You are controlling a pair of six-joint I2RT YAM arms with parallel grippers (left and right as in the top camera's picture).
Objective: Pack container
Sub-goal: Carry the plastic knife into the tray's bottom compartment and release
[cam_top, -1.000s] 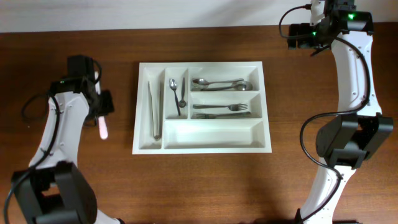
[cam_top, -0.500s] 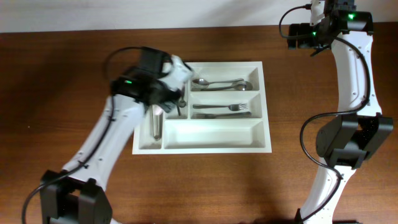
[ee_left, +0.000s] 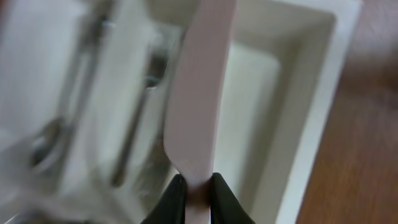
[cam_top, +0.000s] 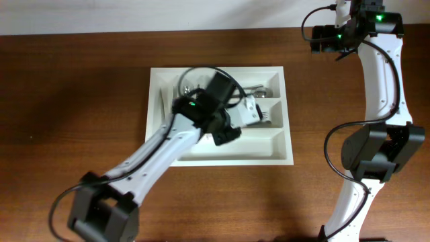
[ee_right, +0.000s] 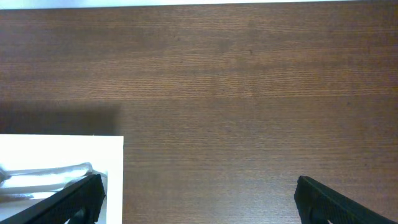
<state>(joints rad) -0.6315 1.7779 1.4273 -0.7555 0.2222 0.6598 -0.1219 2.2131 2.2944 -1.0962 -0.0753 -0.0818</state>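
Note:
The container (cam_top: 288, 114) is a large white cutlery tray in the middle of the table. My left gripper (cam_top: 257, 115) hangs over its right-hand compartments, shut on a pale pink flat utensil (ee_left: 199, 93). In the left wrist view my fingers (ee_left: 194, 188) pinch its lower end, and its length points over the tray's inside (ee_left: 311, 112). That view is blurred. My right gripper (cam_top: 322, 37) is open and empty above the far right table; its wrist view (ee_right: 199, 186) shows the tray's corner (ee_right: 62, 146).
Metal spoons (cam_top: 261, 88) lie in the top wide compartment, also seen in the right wrist view (ee_right: 50, 171). Forks (ee_left: 134, 137) lie in the middle one. The narrow left compartments are partly hidden by my left arm (cam_top: 161, 144). Brown wooden table surrounds the tray.
My left arm swung right from the table's left side, across the tray's left end, to over its right half, carrying the pink utensil. The right arm has not moved.

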